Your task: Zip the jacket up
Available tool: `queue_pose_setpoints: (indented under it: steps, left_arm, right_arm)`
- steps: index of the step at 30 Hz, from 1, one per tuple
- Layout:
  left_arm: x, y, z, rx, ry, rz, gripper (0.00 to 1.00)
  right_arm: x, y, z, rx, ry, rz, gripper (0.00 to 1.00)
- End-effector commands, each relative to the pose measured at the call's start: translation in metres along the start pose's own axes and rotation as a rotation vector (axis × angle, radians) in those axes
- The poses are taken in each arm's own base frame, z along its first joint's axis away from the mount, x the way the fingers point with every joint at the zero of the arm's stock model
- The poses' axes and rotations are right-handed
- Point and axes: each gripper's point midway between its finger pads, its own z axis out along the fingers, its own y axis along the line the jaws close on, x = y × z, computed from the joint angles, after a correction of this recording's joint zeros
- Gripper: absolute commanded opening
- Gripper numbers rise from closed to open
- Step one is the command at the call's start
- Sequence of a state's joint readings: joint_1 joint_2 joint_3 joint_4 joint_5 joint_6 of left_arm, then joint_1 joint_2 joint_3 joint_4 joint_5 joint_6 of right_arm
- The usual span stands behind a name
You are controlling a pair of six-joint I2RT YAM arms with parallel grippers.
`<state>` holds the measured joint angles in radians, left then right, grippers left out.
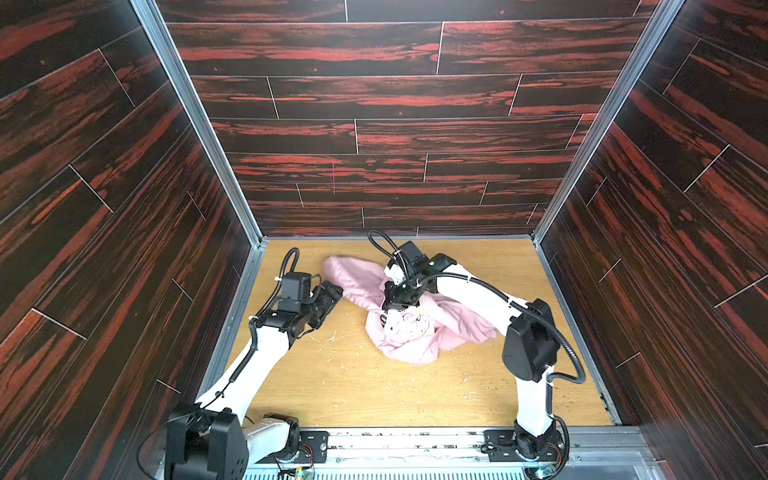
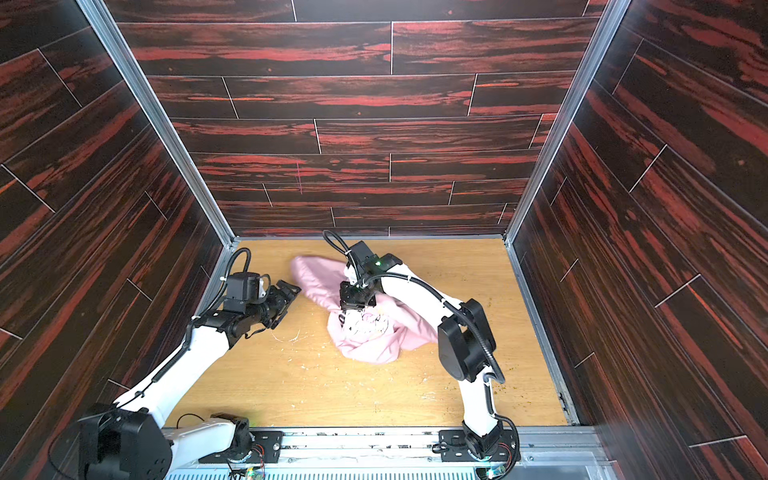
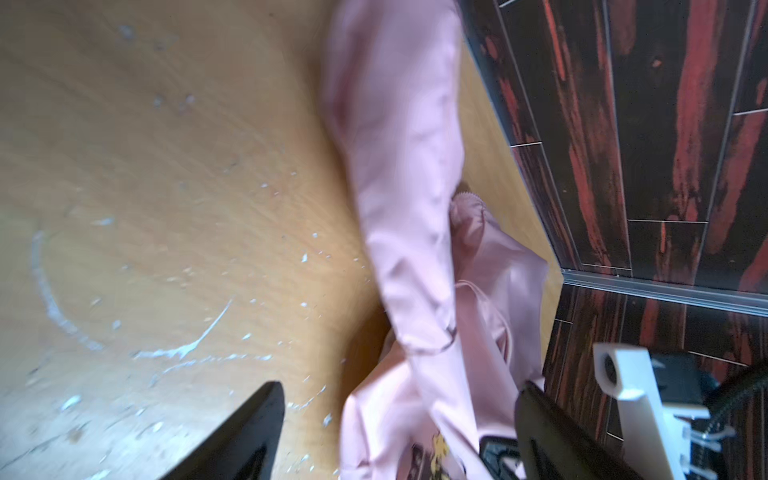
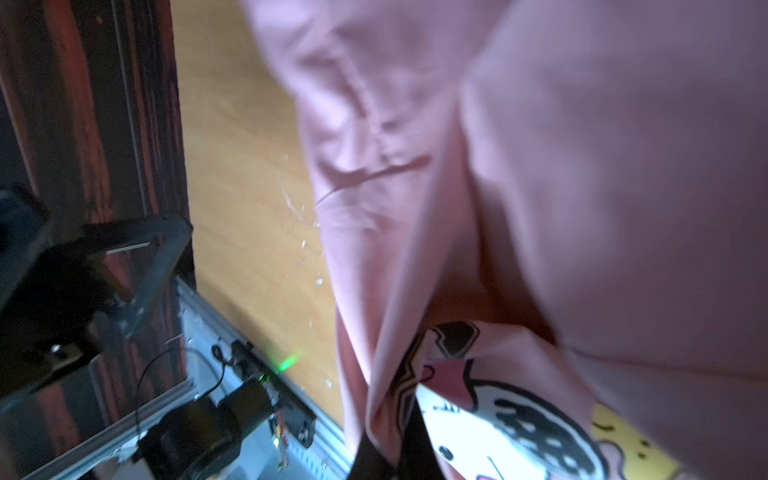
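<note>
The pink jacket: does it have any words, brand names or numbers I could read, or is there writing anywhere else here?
No readable text in any view.
The jacket bears a cartoon print: drawing only, no letters seen.
Dark marks on its yellow patch: too blurred to read.

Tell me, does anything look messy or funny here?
Yes. The jacket is bunched in a crumpled heap on the wooden table, cartoon print up, with no zipper showing. White scratches and flecks mark the table beside it.
</note>
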<state>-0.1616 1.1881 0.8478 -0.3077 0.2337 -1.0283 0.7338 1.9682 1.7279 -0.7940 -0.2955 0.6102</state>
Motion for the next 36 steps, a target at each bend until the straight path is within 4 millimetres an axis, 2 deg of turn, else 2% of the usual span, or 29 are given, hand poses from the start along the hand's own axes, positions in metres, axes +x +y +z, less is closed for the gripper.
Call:
queue_pose_setpoints:
  steps: [1,3,6,10,13,15,17,20,22,27,31,36]
  left_arm:
    - [0.002,0.013,-0.005,-0.065,0.01,0.023,0.92]
    - [0.002,0.014,0.001,-0.08,0.035,0.024,0.93]
    - [0.006,0.016,0.013,-0.096,0.101,0.001,0.93]
    - [0.02,0.036,0.019,-0.162,0.176,-0.088,0.92]
    - [0.029,0.059,0.007,-0.223,0.176,-0.157,0.92]
    - [0.034,0.064,-0.003,-0.215,0.178,-0.193,0.92]
    - [0.043,0.073,-0.014,-0.23,0.189,-0.221,0.93]
    - [0.06,0.085,-0.02,-0.224,0.221,-0.273,0.94]
    - [0.075,0.099,-0.019,-0.231,0.252,-0.312,0.94]
    - [0.084,0.122,-0.001,-0.204,0.229,-0.349,0.95]
    - [0.08,0.126,0.014,-0.207,0.221,-0.334,0.95]
    - [0.064,0.121,0.033,-0.168,0.17,-0.334,0.95]
  right_arm:
    - [0.0,0.005,-0.039,-0.03,-0.074,0.036,0.3]
    - [-0.004,0.005,-0.062,-0.01,-0.137,0.023,0.53]
    - [-0.008,-0.004,-0.086,0.066,-0.199,0.007,0.66]
    - [-0.003,-0.021,-0.103,0.183,-0.21,-0.001,0.69]
    - [0.009,-0.038,-0.107,0.248,-0.214,0.019,0.69]
    - [0.022,-0.048,-0.107,0.266,-0.208,0.056,0.69]
    - [0.042,-0.057,-0.104,0.27,-0.2,0.098,0.69]
    - [0.076,-0.066,-0.1,0.29,-0.19,0.139,0.69]
    - [0.099,-0.068,-0.096,0.296,-0.183,0.152,0.7]
    - [0.149,-0.075,-0.069,0.277,-0.109,0.165,0.71]
    - [0.168,-0.085,-0.052,0.273,-0.054,0.157,0.73]
    - [0.168,-0.083,-0.035,0.248,-0.018,0.101,0.74]
